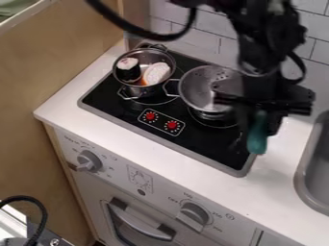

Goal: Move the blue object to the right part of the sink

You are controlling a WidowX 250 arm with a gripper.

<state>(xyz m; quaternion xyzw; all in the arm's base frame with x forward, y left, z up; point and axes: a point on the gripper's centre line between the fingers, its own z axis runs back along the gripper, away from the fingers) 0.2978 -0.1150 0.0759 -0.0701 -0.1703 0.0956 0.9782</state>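
The black gripper (259,126) hangs over the right edge of the stove, shut on a teal-blue object (257,137). The object is long and rounded; its upper part is hidden between the fingers and its lower end points down, above the strip of counter beside the stove. At the right edge of the view is the grey sink (303,174), to the right of the gripper; only its left part is in view.
A metal pot (149,54) with a sushi-like piece and a white oval piece stands at the stove's back left. A silver colander (198,91) is close left of the gripper. Tiled wall (215,42) rises behind; a wooden panel (61,62) borders the left.
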